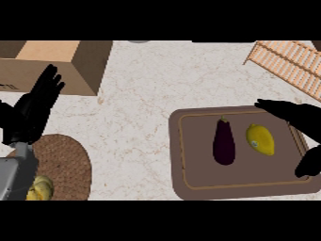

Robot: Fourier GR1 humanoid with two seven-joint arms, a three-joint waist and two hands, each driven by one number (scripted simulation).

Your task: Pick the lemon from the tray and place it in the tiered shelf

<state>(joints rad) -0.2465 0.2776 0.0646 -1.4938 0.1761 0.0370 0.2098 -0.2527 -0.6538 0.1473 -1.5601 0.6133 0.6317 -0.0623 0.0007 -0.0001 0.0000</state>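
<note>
The left forearm point(6, 176) has a grey, boxy casing with a small dark marking on its near face. It narrows to a thin grey wrist section that joins the left hand point(29, 113). The left hand is matte black with long, slender fingers. The right hand point(308, 124) is likewise matte black, with rounded fingertips.

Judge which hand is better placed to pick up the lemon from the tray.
Right. The right hand is open over the tray, just beside the lemon. The left hand rests open far across the counter, near the cardboard box.
</note>
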